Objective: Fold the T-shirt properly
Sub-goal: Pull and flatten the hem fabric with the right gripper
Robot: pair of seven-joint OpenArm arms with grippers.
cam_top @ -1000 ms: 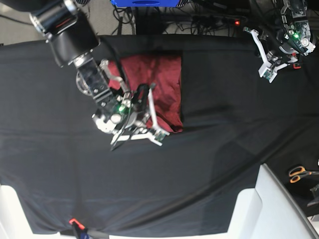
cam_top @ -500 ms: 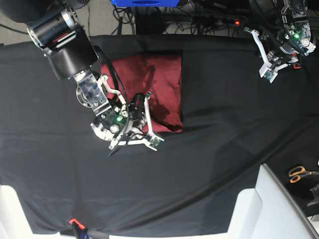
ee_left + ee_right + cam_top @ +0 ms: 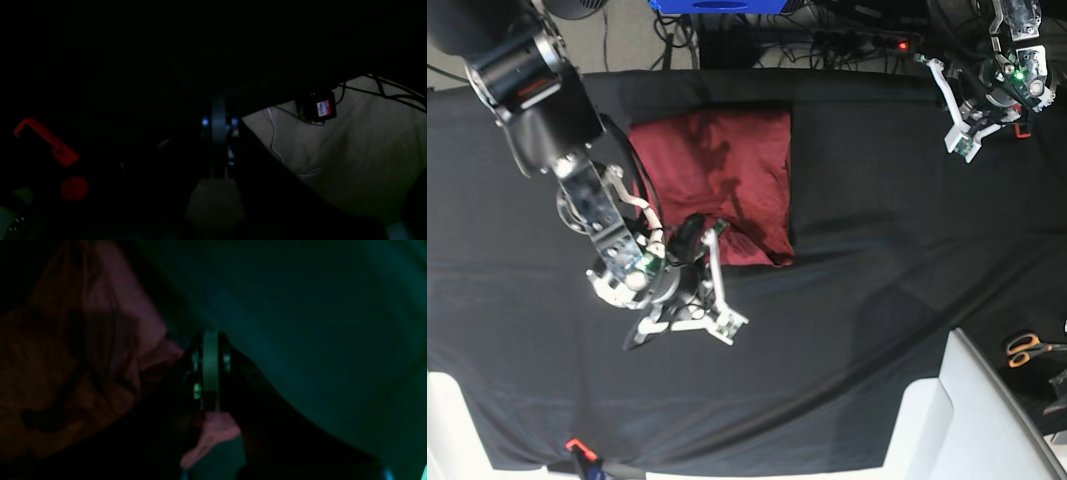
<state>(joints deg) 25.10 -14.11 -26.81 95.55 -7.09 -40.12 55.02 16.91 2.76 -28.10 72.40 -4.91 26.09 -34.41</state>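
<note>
Black cloth (image 3: 877, 260) bears squarish folded T-shirt (image 3: 727, 175).

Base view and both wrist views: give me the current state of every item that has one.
Brick-red knit T-shirt: folded into a rectangle, flat on the black table cloth, lower edge lifted.
Right gripper: shut on the T-shirt's lower edge.
Left gripper: shut, empty, parked at the far table corner.
Orange-handled scissors: closed, lying flat.

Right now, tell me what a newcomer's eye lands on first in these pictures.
First the maroon T-shirt, folded into a rough rectangle on the far middle of the black table cloth. Next the right gripper, shut at the shirt's near edge, with a scrap of its fabric showing right beside it in the wrist view. The left gripper hangs shut at the far corner, away from the shirt.
</note>
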